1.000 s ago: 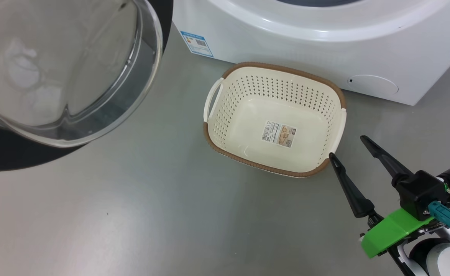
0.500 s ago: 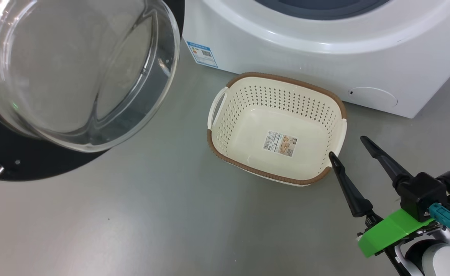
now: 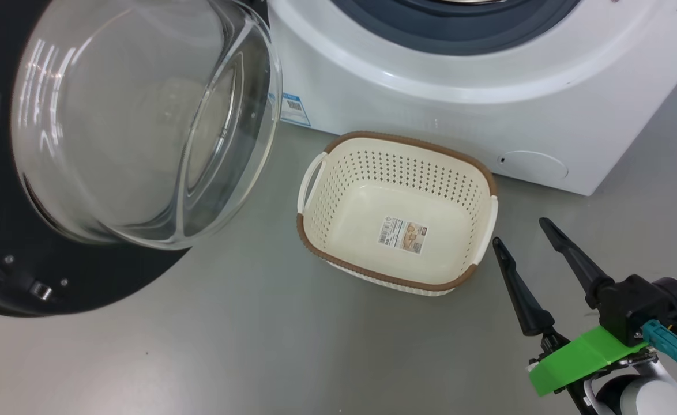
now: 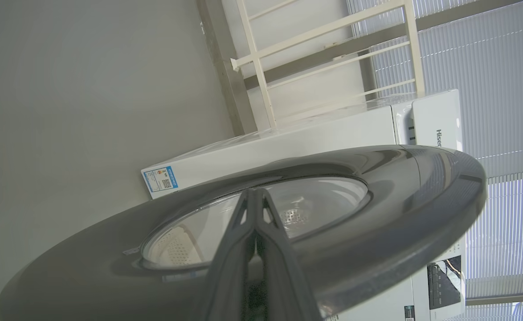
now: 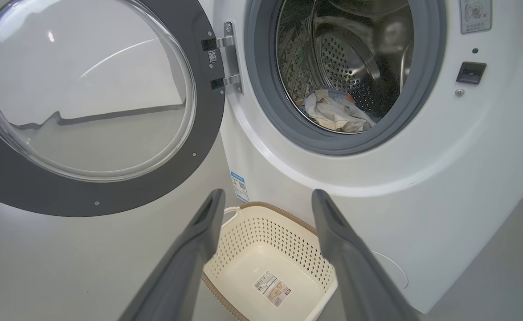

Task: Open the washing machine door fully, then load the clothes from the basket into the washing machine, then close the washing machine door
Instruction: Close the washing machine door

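The washing machine door (image 3: 142, 127) hangs open at the left, its glass bowl bulging toward me. The basket (image 3: 396, 213) stands on the floor in front of the washing machine (image 3: 431, 86) with only its label inside. Pale clothes (image 5: 333, 113) lie low in the steel drum. My right gripper (image 3: 521, 234) is open just right of the basket, nothing between its fingers; in its wrist view the right gripper (image 5: 267, 194) points over the basket (image 5: 270, 267). My left gripper (image 4: 255, 194) is shut, close to the door's dark outer ring (image 4: 377, 232); whether they touch I cannot tell.
The door's hinge (image 5: 226, 62) is on the opening's left and the latch socket (image 5: 470, 71) on its right. A blue sticker (image 3: 293, 109) and a round filter cap (image 3: 531, 167) sit low on the front. Grey floor (image 3: 315, 346) spreads before the basket.
The head camera has tilted up, so the basket and machine sit lower in the picture and the gasket shows. The door's glass now overlaps the blue sticker. My right gripper stays open.
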Controlling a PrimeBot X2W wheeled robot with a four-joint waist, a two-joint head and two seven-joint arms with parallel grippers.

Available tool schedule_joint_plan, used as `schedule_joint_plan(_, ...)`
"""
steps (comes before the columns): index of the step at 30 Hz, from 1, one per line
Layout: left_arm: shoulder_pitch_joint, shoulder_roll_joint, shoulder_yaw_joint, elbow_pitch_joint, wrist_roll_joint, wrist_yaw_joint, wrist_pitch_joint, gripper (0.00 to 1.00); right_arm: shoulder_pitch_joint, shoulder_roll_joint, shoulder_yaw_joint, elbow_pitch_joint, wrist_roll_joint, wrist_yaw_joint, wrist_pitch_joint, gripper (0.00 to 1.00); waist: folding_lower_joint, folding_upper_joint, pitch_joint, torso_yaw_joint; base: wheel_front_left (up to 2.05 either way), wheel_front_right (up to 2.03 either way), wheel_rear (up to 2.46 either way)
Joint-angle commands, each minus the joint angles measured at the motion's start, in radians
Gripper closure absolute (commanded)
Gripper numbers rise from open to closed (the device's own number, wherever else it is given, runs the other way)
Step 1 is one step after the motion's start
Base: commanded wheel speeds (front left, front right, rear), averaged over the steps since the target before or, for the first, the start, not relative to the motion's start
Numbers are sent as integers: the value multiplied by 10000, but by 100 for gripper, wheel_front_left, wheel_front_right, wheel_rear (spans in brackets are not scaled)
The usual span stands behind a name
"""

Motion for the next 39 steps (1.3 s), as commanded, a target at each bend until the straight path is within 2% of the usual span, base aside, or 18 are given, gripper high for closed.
schedule_joint_plan(1, 291, 447, 343, -570, -198, -105, 311, 100, 152, 177, 112, -160, -37, 16, -193, 0, 0, 0, -332, -227, 0, 0, 0)
schedule_joint_plan(8, 1243, 409, 374, -1563, -296, -44, 751, 100, 566, 492, -102, 114, -6, 16, -546, 0, 0, 0, -995, -530, 0, 0, 0)
schedule_joint_plan(20, 2793, 74, 216, -3933, -490, 597, 1258, 100, 1164, 838, -130, 352, 69, 16, -879, 0, 0, 0, -2040, -1131, 0, 0, 0)
schedule_joint_plan(39, 3393, -723, -354, -5617, -554, 1410, 1260, 100, 1516, 1035, -155, 433, 97, 16, -1024, 0, 0, 0, -2724, -2764, 0, 0, 0)
